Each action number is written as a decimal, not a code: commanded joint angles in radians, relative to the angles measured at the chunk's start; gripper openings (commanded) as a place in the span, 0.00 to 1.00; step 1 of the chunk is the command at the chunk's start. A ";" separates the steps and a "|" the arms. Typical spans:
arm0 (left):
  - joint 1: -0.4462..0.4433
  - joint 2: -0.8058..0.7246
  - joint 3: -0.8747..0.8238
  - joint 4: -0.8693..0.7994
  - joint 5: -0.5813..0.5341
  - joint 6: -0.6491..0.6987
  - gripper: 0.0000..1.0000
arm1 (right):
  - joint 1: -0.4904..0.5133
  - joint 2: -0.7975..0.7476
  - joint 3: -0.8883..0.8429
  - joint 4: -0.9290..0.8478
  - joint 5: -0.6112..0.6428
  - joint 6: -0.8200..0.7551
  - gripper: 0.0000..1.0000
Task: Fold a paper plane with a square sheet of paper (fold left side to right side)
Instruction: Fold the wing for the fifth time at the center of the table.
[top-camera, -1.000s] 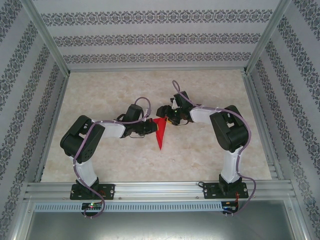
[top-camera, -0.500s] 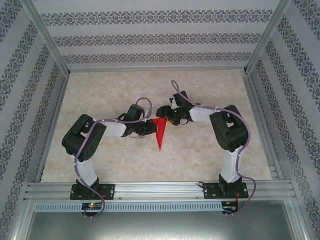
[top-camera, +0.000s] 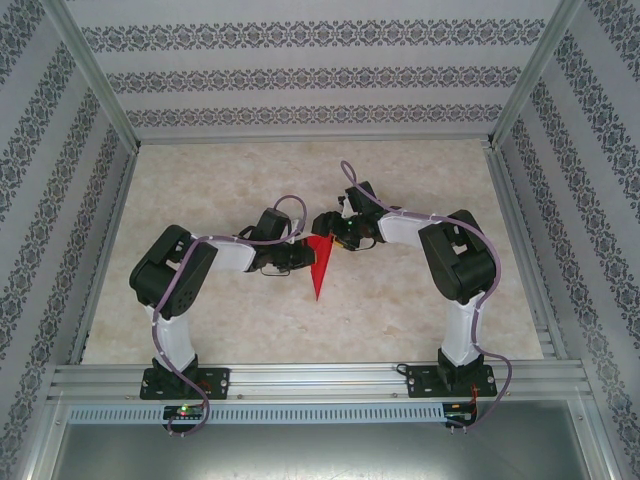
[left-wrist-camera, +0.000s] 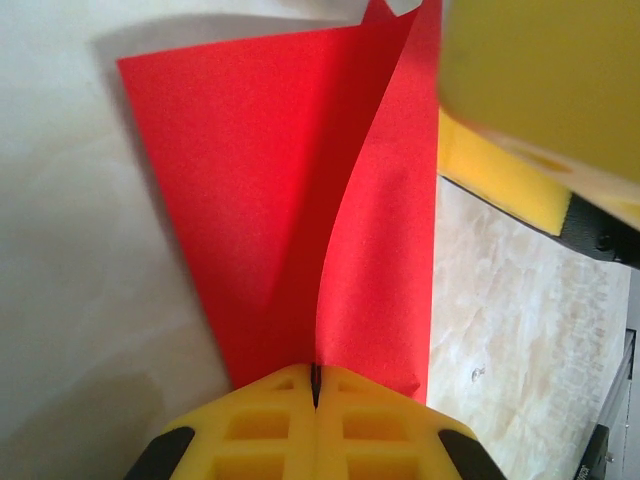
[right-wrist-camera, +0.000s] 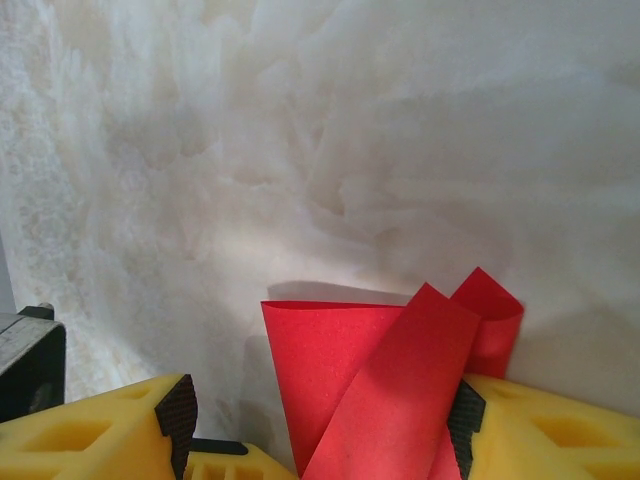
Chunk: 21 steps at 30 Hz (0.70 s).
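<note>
We count one red sheet of paper (top-camera: 319, 268) (left-wrist-camera: 260, 200) (right-wrist-camera: 350, 380), folded to a slim wedge with its tip pointing to 6 o'clock, at the middle of the table (top-camera: 420, 180). Two grippers meet at its wide 12 o'clock end. The left gripper (top-camera: 300, 256) (left-wrist-camera: 315, 385), reaching in from 9 o'clock, has its jaws pinched tight on the paper's edge, while the right gripper (top-camera: 335, 238) (right-wrist-camera: 325, 405), from 2 o'clock, stands with jaws apart, a raised flap between its yellow fingers (right-wrist-camera: 540, 420).
</note>
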 joint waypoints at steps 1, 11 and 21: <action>0.006 0.014 0.013 -0.022 -0.006 0.028 0.00 | 0.015 0.039 -0.003 -0.084 0.017 -0.015 0.69; 0.007 0.017 -0.012 -0.032 -0.026 0.027 0.00 | -0.003 -0.020 -0.017 -0.026 0.009 -0.015 0.70; 0.007 0.015 -0.028 -0.021 -0.028 0.024 0.00 | -0.050 -0.220 -0.119 -0.028 0.051 -0.038 0.76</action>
